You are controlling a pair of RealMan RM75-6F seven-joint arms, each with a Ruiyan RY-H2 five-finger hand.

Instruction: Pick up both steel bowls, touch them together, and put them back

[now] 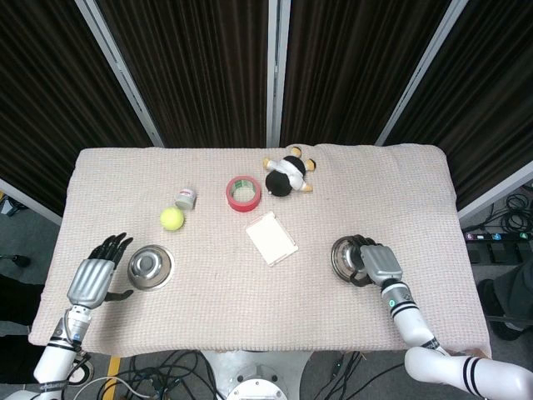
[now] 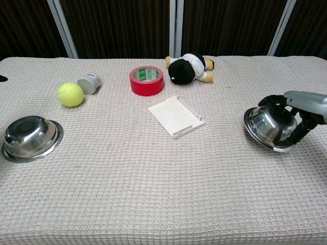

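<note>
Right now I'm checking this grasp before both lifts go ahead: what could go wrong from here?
The right hand grips the right steel bowl around its body, and the bowl is tilted; smooth steel could slip out. The left hand lies open beside the left steel bowl, not gripping it, so that lift may lag. The white tray lies between the bowls; a low pass might hit it.

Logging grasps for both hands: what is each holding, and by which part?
The right hand grips the right steel bowl by its outer wall, tilted. The left hand holds nothing beside the left steel bowl.
</note>
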